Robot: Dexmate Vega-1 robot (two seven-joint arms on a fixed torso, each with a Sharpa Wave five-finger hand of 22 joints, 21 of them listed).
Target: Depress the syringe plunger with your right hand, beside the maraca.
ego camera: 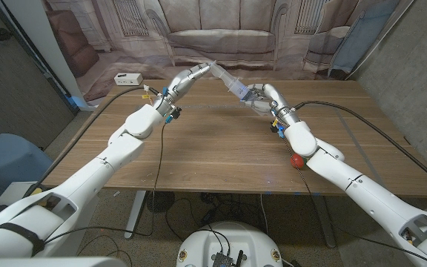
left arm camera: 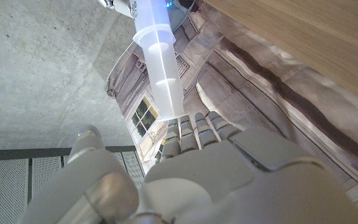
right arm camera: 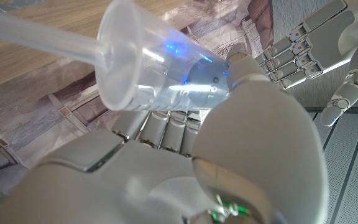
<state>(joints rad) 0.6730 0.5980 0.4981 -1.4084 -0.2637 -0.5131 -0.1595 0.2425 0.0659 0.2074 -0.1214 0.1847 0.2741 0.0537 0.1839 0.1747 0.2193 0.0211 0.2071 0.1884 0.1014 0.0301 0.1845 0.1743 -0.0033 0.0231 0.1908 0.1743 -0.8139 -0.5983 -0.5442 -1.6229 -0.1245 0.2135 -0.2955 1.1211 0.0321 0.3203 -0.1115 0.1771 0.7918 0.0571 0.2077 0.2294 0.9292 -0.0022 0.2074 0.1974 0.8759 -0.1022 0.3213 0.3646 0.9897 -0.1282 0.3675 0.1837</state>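
1. The clear plastic syringe [ego camera: 227, 79] is being held in the air above the far middle of the bench [ego camera: 221, 159], spanning the gap between the two raised hands. It is touching nothing but the hands.
2. The left hand [ego camera: 189, 79] is open, its straight fingertips at the plunger's end; in the left wrist view that end is at the tips of the extended fingers.
3. The right hand [ego camera: 264, 96] is gripping the other, wider end; in the right wrist view the flared rim [right arm camera: 114, 56] is sitting just above its closed fingers, with the thin rod of the plunger [right arm camera: 36, 37] running out from it.
4. Long axis: slanting from the left hand down toward the right hand, roughly across the bench's width. Any push would be travelling along that line, toward the right hand.
5. The left hand is the one nearer the plunger end, judging from its wrist view; whether a finger is already seated on the plunger head cannot be told.
6. Barrel contents: looking clear; no liquid is visible, only blue light reflections.
7. The red maraca [ego camera: 296, 161] is lying on the bench under the right forearm, nearer the robot than the syringe and well apart from it.
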